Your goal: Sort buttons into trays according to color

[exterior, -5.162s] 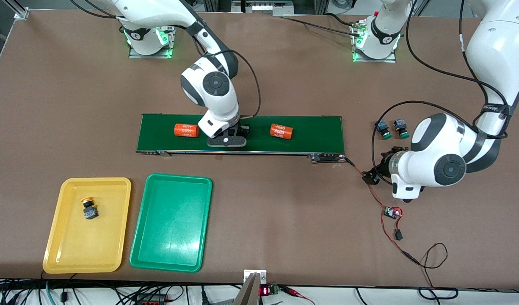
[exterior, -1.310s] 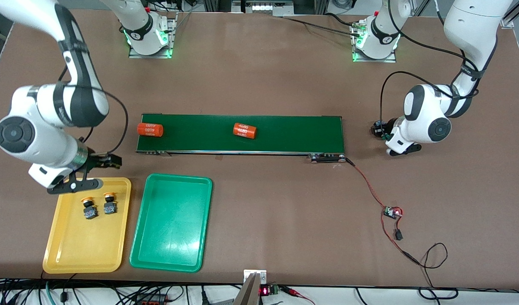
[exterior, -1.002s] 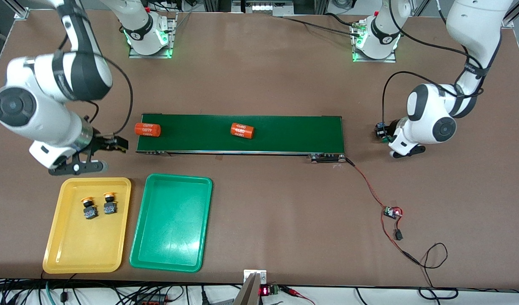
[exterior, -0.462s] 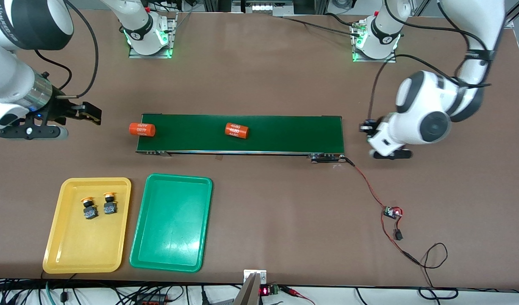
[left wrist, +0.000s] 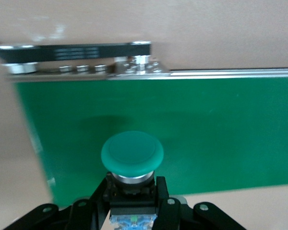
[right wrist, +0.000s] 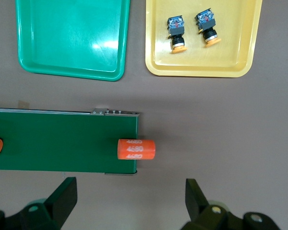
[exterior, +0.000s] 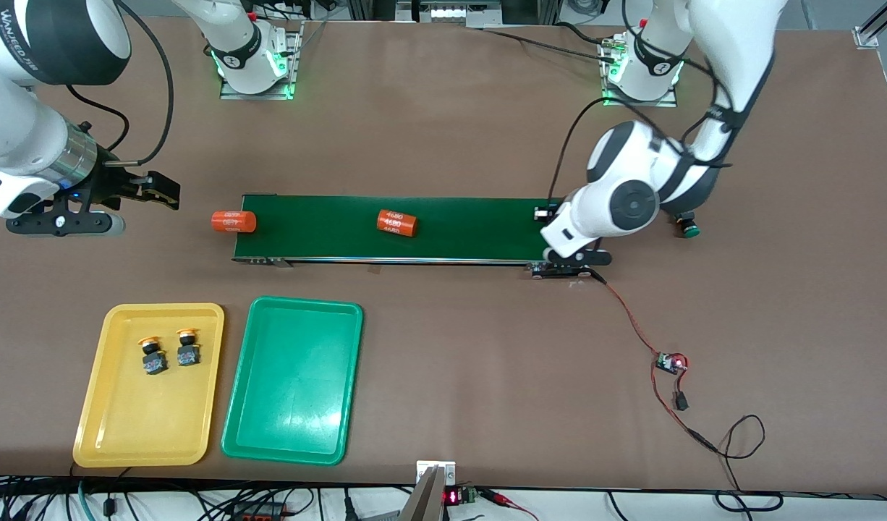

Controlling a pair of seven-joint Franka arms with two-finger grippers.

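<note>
My left gripper [exterior: 547, 215] is shut on a green-capped button [left wrist: 132, 153], gripping its dark body [left wrist: 132, 207], over the conveyor belt's end toward the left arm. A second green button [exterior: 686, 230] stands on the table beside that end, partly hidden by the left arm. Two yellow-capped buttons [exterior: 153, 357] [exterior: 188, 348] lie in the yellow tray [exterior: 111, 427]. The green tray [exterior: 291, 434] beside it is empty. My right gripper [exterior: 161, 192] is open and empty, above the table off the belt's other end. The right wrist view shows both trays [right wrist: 230, 67] [right wrist: 72, 38] and the yellow buttons [right wrist: 176, 31].
The long dark-green conveyor belt [exterior: 487, 224] crosses the table's middle. One orange "4680" cylinder [exterior: 396, 223] lies on it; another [exterior: 234, 221] overhangs its end toward the right arm. A small circuit board with red wires [exterior: 671, 362] lies nearer the front camera.
My left gripper has picked up one green button and carried it to the belt's end. My right gripper rose away from the yellow tray. Both cylinders drifted toward the right arm's end.
</note>
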